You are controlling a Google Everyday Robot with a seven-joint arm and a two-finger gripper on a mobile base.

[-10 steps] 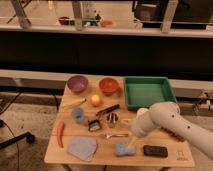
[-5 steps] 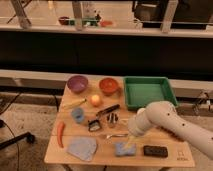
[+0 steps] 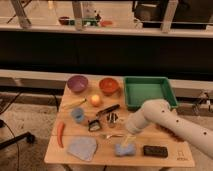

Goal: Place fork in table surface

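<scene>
The fork (image 3: 113,135) is a slim silver piece lying flat on the tan wooden table surface (image 3: 165,135), near the front middle, just above the blue sponge (image 3: 124,149). My gripper (image 3: 128,138) hangs from the white arm that comes in from the lower right. It sits at the fork's right end, low over the table and right above the sponge. I cannot see whether it touches the fork.
A green tray (image 3: 148,92) stands at the back right, with an orange bowl (image 3: 109,85) and a purple bowl (image 3: 77,83) beside it. A metal cup (image 3: 112,118), a black-handled utensil (image 3: 107,110), a blue cup (image 3: 77,115), a grey cloth (image 3: 82,148) and a black block (image 3: 155,150) lie around.
My arm has shifted left and lower, bringing the gripper closer to the fork's right end. The fork and the other items have stayed in place.
</scene>
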